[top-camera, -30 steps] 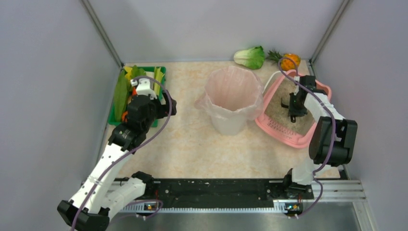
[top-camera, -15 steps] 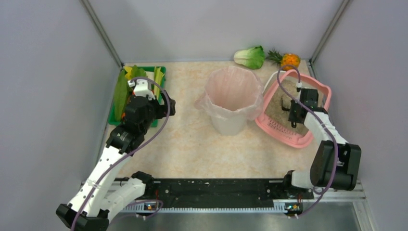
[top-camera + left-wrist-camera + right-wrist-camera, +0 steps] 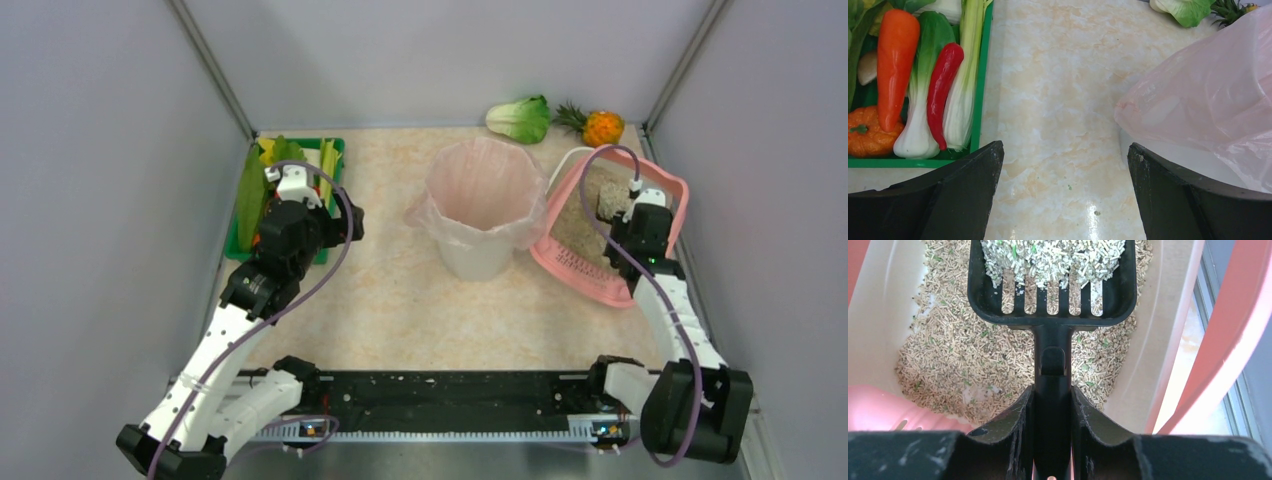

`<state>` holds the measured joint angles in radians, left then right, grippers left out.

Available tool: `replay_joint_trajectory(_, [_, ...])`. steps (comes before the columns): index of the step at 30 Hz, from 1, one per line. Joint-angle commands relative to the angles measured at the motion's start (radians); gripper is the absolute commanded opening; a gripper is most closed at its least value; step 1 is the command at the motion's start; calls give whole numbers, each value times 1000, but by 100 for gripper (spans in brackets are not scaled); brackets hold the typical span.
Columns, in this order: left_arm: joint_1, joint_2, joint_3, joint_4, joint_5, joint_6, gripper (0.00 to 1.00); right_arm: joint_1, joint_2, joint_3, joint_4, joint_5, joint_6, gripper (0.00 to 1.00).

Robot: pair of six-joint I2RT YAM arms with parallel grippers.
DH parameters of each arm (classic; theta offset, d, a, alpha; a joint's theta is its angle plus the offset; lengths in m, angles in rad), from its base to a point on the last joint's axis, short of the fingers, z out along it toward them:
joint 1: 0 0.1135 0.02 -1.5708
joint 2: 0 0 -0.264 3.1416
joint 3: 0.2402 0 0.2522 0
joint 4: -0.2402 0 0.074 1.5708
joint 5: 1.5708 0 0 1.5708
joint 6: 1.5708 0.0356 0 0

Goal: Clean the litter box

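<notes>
The pink litter box (image 3: 590,283) with beige granules sits at the right of the table; its pink rim (image 3: 1220,355) and the granules (image 3: 953,360) show in the right wrist view. My right gripper (image 3: 1052,395) is shut on the handle of a black slotted scoop (image 3: 1050,300), which is loaded with a pale clump of litter (image 3: 1053,257) and held above the granules. In the top view the right gripper (image 3: 625,222) is over the box and the clump (image 3: 607,198) sits ahead of it. My left gripper (image 3: 1063,165) is open and empty over bare table.
A white bin with a pink liner (image 3: 484,205) stands left of the litter box, its liner (image 3: 1208,95) close to my left gripper's right finger. A green vegetable tray (image 3: 238,240) lies at far left. A cabbage (image 3: 520,118) and small pineapple (image 3: 601,127) lie at the back.
The right arm has risen a little and the gripper has turned; the scoop now carries a clump of litter lifted over the box. The left arm has barely moved.
</notes>
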<state>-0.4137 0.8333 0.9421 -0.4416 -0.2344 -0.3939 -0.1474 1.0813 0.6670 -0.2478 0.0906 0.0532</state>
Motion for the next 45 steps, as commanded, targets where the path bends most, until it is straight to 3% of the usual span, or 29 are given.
replay_joint_trajectory(1, [4,-13,1,21,-24,-2,99,8,-126,-69,149,24,37,0])
replay_joint_trajectory(5, [4,-13,3,20,-26,5,99,8,-175,-134,268,66,28,0])
replay_joint_trajectory(10, [4,-14,5,20,-35,12,99,8,-241,-118,166,30,43,0])
replay_joint_trajectory(12, [4,-15,7,20,-42,16,99,8,-277,-133,198,49,21,0])
replay_joint_trajectory(14, [4,-13,4,21,-43,18,99,8,-259,-130,238,66,-13,0])
replay_joint_trajectory(18, [4,-12,-4,26,-32,4,99,8,-212,-74,129,-13,9,0])
replay_joint_trajectory(22, [5,-23,-6,25,-35,4,99,8,-316,-171,226,24,17,0])
replay_joint_trajectory(24, [4,-28,-10,26,-43,9,99,8,-294,-161,273,28,4,0])
replay_joint_trajectory(28, [4,-30,-16,30,-40,1,99,11,-256,-114,184,-32,-7,0])
replay_joint_trajectory(31, [4,-40,-24,37,-42,-3,99,14,-310,-167,282,0,-30,0])
replay_joint_trajectory(35, [4,-40,-22,40,-47,2,99,14,-290,-104,206,26,-104,0])
replay_joint_trajectory(38, [4,-38,-19,41,-45,3,99,14,-283,-127,272,-23,-79,0])
replay_joint_trajectory(41, [4,-38,-14,33,-47,4,99,16,-276,-84,136,-81,-85,0])
replay_joint_trajectory(43, [5,-48,-14,30,-57,8,99,16,-325,-94,104,-38,-109,0])
replay_joint_trajectory(45, [5,-53,-15,30,-69,15,99,16,-350,-117,177,4,-116,0])
